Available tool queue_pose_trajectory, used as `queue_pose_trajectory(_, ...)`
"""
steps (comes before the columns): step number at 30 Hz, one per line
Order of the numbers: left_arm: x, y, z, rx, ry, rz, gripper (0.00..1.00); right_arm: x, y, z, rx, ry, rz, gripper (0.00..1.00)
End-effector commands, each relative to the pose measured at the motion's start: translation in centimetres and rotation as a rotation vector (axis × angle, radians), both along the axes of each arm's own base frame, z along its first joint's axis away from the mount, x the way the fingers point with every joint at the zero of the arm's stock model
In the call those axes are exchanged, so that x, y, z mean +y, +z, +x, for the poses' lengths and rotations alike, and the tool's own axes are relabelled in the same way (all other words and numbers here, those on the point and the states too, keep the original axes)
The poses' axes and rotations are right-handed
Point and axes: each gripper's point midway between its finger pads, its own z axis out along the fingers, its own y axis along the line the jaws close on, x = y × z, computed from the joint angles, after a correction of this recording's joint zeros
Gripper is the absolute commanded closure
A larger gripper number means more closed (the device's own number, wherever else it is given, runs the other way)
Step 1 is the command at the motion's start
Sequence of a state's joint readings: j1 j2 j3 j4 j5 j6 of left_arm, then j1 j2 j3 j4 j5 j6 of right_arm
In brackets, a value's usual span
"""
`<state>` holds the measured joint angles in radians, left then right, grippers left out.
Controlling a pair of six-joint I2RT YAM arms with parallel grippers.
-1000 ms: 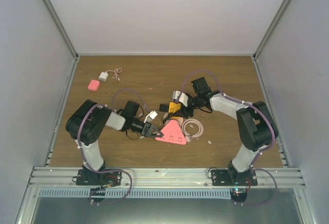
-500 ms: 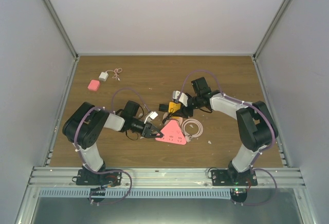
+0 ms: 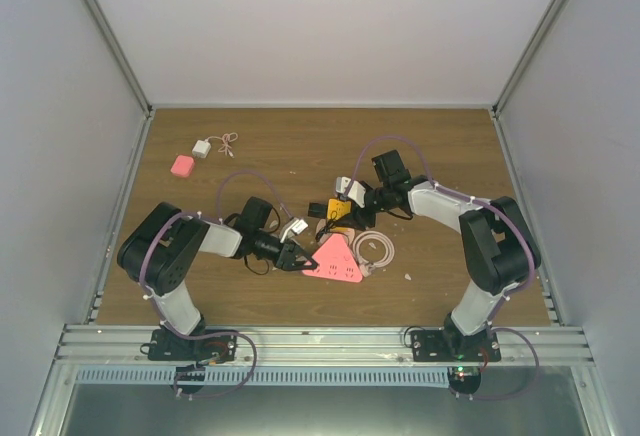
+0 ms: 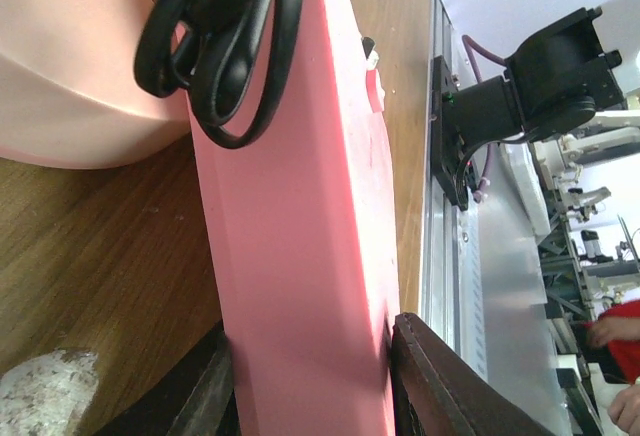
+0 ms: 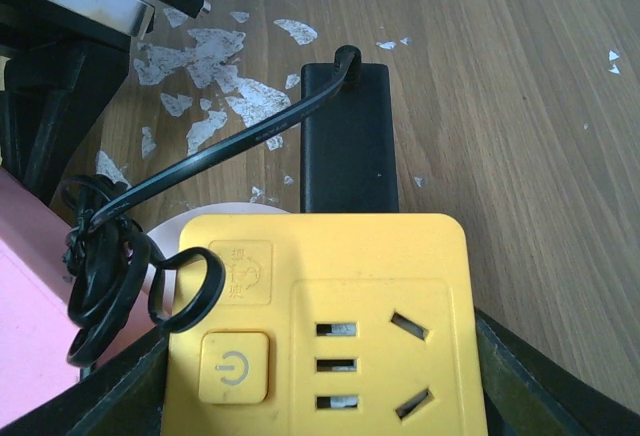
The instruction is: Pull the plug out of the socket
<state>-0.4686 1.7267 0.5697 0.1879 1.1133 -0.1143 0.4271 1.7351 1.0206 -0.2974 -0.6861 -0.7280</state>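
Note:
A yellow socket cube (image 5: 325,321) fills the bottom of the right wrist view, and my right gripper (image 5: 325,376) is shut on its two sides. Its top outlets are empty. A black plug block (image 5: 345,141) butts against the cube's far face, and its black cable (image 5: 200,161) runs left to a coiled bundle (image 5: 100,276). From above, the yellow socket (image 3: 340,209) sits at the table's middle with the right gripper (image 3: 350,206) on it. My left gripper (image 3: 303,259) is shut on a pink triangular power strip (image 3: 337,260); the pink strip (image 4: 300,206) stands between its fingers (image 4: 440,386).
A pale pink cable coil (image 3: 377,248) lies just right of the pink strip. At the far left are a small pink box (image 3: 182,165) and a white charger (image 3: 203,148) with a thin cord. White flecks (image 5: 215,76) litter the wood beyond the plug.
The left arm's elbow has drifted slightly left and toward the near edge, while its gripper and the pink strip hardly shifted. The right arm has not moved.

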Motion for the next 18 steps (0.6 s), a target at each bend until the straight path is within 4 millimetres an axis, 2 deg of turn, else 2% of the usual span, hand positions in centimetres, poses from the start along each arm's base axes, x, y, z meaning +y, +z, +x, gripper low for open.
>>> queue_pose_trajectory(1,-1.5,3.4,-0.3,-0.288,-0.127,-0.142,1.00,-1.7,-2.8,0.8,0.036,-0.081,-0.101,0.81)
queue_pose_trajectory(6,-1.7,3.4,0.1,-0.184,-0.113,-0.154,1.00,-1.8,-2.8,0.8,0.040,-0.083,-0.102,0.81)
queue_pose_trajectory(8,-1.8,2.9,0.2,-0.142,-0.112,-0.149,0.96,-1.8,-2.7,0.9,0.036,-0.083,-0.100,0.81)
queue_pose_trajectory(13,-1.8,1.3,0.4,-0.072,-0.099,-0.120,0.71,-1.7,-2.5,0.8,0.036,-0.080,-0.097,0.81)
queue_pose_trajectory(15,-1.7,0.9,0.6,-0.057,-0.090,-0.113,0.56,-1.7,-2.5,0.8,0.035,-0.080,-0.096,0.81)
queue_pose_trajectory(18,-1.7,0.4,0.6,-0.031,-0.086,-0.109,0.47,-1.7,-2.5,0.8,0.035,-0.079,-0.096,0.81)
